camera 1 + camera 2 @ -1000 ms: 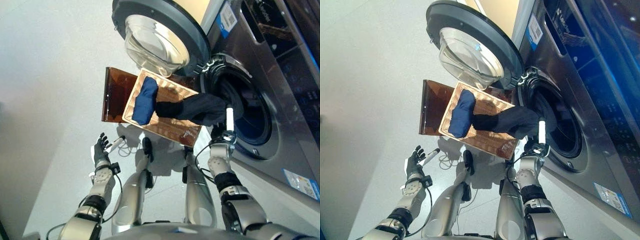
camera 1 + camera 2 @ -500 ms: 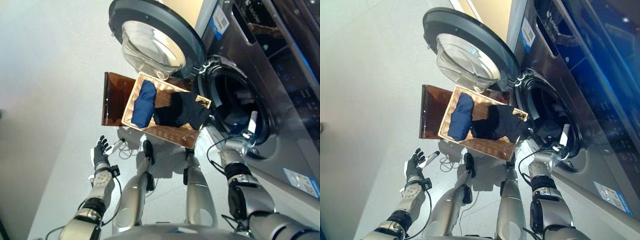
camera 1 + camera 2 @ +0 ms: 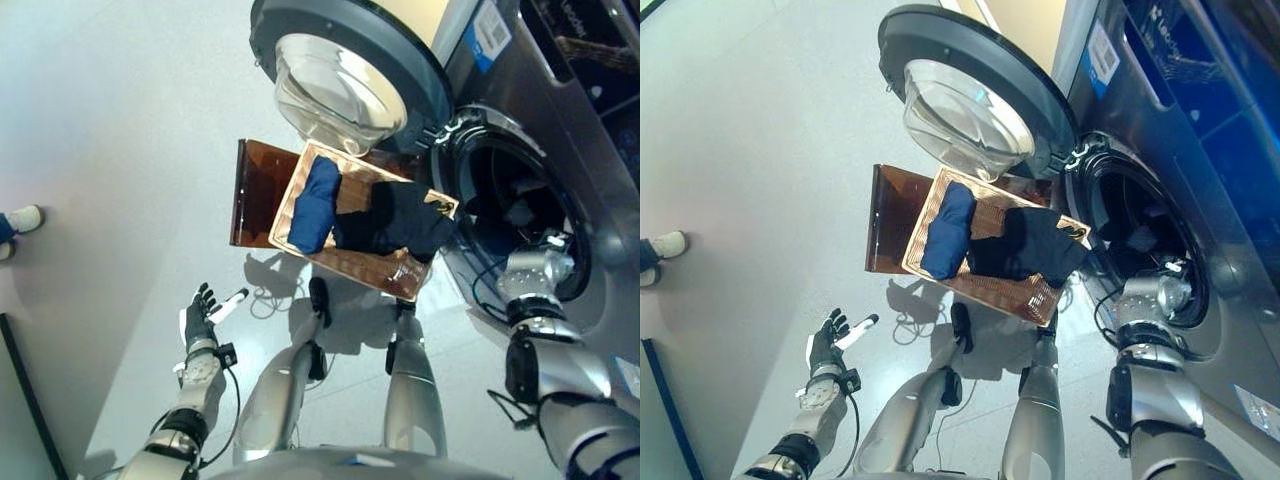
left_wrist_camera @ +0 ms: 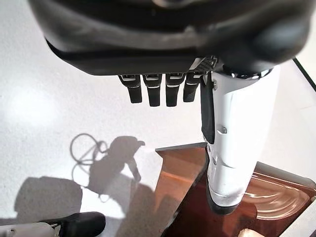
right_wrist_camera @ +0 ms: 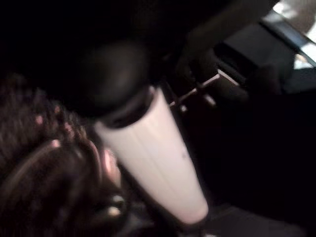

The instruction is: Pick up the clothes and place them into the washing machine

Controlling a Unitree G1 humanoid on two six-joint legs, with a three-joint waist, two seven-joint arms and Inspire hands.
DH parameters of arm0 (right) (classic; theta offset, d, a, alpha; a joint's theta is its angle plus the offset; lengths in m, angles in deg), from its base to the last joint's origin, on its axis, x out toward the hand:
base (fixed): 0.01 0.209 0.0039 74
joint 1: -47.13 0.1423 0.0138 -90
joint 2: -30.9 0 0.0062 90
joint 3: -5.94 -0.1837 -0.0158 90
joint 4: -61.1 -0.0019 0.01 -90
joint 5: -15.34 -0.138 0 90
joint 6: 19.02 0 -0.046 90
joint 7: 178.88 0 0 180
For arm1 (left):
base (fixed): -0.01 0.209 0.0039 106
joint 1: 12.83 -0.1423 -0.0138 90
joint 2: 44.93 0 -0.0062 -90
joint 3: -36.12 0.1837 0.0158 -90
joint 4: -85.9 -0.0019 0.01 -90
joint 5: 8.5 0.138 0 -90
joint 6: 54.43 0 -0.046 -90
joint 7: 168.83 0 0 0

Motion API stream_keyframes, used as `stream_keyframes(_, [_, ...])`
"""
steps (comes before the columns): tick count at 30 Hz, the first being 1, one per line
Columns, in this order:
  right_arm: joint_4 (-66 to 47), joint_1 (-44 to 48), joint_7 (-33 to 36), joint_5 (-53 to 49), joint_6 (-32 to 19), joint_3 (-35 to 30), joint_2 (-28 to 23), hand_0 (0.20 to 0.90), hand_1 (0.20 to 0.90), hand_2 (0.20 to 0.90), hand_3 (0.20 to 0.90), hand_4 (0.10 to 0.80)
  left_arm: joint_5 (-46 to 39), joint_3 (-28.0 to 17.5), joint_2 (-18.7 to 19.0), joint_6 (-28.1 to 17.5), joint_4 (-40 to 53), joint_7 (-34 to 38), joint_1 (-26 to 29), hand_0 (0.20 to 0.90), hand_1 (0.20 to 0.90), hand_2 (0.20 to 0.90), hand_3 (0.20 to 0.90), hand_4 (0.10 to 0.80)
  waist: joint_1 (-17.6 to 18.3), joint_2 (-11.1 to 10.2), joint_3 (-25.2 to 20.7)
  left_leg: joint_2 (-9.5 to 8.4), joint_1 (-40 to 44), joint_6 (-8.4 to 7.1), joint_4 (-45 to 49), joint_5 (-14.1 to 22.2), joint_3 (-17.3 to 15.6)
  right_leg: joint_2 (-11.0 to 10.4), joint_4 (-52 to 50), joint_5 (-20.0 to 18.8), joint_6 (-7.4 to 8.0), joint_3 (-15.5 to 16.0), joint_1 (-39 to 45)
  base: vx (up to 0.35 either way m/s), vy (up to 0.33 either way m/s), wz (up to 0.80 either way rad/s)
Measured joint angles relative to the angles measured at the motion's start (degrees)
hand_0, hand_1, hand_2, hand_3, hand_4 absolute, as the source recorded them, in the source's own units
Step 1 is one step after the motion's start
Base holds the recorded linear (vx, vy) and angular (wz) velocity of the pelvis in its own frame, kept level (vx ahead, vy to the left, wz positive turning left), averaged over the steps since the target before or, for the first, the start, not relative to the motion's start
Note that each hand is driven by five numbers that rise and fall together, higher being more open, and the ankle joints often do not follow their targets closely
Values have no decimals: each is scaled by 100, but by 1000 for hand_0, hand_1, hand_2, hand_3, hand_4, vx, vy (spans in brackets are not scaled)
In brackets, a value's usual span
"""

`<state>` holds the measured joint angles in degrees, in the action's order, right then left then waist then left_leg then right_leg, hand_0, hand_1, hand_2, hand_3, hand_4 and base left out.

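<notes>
Right eye view: we see the right hand (image 3: 1163, 292) reaching into the drum of the washing machine (image 3: 1160, 130); its fingers are lost in the dark there, so we cannot tell their state. The clothes, a blue garment (image 3: 948, 229) and a black garment (image 3: 1032, 244), lie in the wicker basket (image 3: 985, 283) just beside the open door (image 3: 970, 95). The left hand (image 3: 199, 320) hangs idle over the floor, fingers straight and spread. For this step, we judge the wrist should clear the door seal without snagging. The drum's contents are unreadable.
</notes>
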<state>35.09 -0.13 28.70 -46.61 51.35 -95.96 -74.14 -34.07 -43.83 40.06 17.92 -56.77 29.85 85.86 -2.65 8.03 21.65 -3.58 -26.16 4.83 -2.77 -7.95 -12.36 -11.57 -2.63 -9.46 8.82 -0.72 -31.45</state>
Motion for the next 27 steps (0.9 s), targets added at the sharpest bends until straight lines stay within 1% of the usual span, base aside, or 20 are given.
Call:
stream_keyframes(2, [1, 141, -3, 132, 22, 120, -163, 200, 200, 200, 200, 300, 11, 26, -11, -26, 110, -37, 15, 900, 900, 900, 900, 800, 2, 71, 76, -20, -43, 1, 3, -1, -3, -21, 75, -52, 13, -1, -8, 0, 0, 0])
stream_keyframes(6, [-5, 615, 131, 151, 16, 112, -334, 200, 200, 200, 200, 300, -3, 124, -7, -50, 310, -116, 9, 900, 900, 900, 900, 800, -8, 245, 259, -41, -51, 1, -10, -1, -21, -45, 131, -91, 36, 1, -4, 2, -3, -1])
stream_keyframes(8, [-5, 972, 154, 147, 14, 112, -536, 200, 200, 200, 200, 300, -13, 248, -14, -80, 388, -159, 8, 900, 900, 900, 900, 800, -52, 358, 326, -39, -77, 1, -28, -2, -21, -40, 193, -116, 35, 7, -9, 17, -4, 0])
stream_keyframes(9, [-5, 1192, 147, 123, -11, 109, -680, 200, 200, 200, 200, 300, -21, 253, -40, -107, 423, -188, 10, 900, 900, 900, 900, 800, -73, 414, 350, -36, -118, 1, -27, -3, -20, -35, 212, -144, 60, 15, -34, 46, -2, 1])
stream_keyframes(10, [-4, 1232, 107, 72, -135, 67, -731, 200, 200, 200, 200, 300, -31, 253, -53, -116, 451, -203, 15, 900, 900, 900, 900, 800, -105, 454, 377, -33, -136, 45, -27, -36, -16, -29, 223, -151, 57, 25, -45, 0, 0, 0])
stream_keyframes(11, [1, 1261, 148, 67, -158, 66, -757, 200, 200, 200, 200, 300, -55, 253, -60, -116, 480, -216, 14, 900, 900, 900, 900, 800, -128, 480, 391, -32, -138, 50, -35, -39, -11, -29, 223, -151, 56, 28, -47, 0, 0, 0])
stream_keyframes(12, [40, 1366, 258, 49, -158, 61, -805, 200, 200, 200, 200, 300, -132, 253, -62, -128, 517, -229, 14, 900, 900, 900, 900, 800, -154, 501, 400, -35, -143, 51, -50, -40, 12, -30, 233, -150, 56, 38, -50, 0, 0, 0])
stream_keyframes(15, [47, 1449, 268, -69, -175, 44, -823, 200, 200, 200, 200, 300, -235, 253, -55, -146, 592, -230, 15, 900, 900, 900, 900, 800, -170, 505, 400, -41, -165, 51, -67, -40, 37, -40, 238, -150, 57, 65, -85, 15, -1, 1])
stream_keyframes(17, [100, 1590, 353, -163, -176, 2, -847, 200, 200, 200, 200, 300, -236, 264, -57, -148, 673, -241, 32, 900, 900, 900, 900, 800, -158, 547, 418, -44, -195, 52, -71, -41, 56, -42, 242, -149, 57, 93, -104, -3, -3, 5])
stream_keyframes(19, [287, 1740, 389, -185, -174, 10, -927, 200, 200, 200, 200, 300, -242, 401, -51, -161, 798, -245, 54, 900, 900, 900, 900, 800, -197, 591, 432, -45, -214, 51, -67, -41, 72, -47, 240, -146, 57, 114, -114, 3, 1, 3])
stream_keyframes(21, [313, 1787, 399, -185, -173, 8, -933, 200, 200, 200, 200, 300, -242, 463, -54, -162, 833, -247, 59, 900, 900, 900, 900, 800, -213, 597, 434, -44, -227, 50, -66, -42, 73, -45, 238, -146, 57, 114, -130, 15, 1, 0])
stream_keyframes(27, [326, 1835, 384, -181, -171, 8, -946, 200, 200, 200, 200, 300, -401, 465, -57, -166, 842, -245, 63, 900, 900, 900, 900, 800, -222, 601, 432, -45, -287, 50, -53, -42, 76, -47, 132, -92, 49, 112, -227, -5, -1, 0])
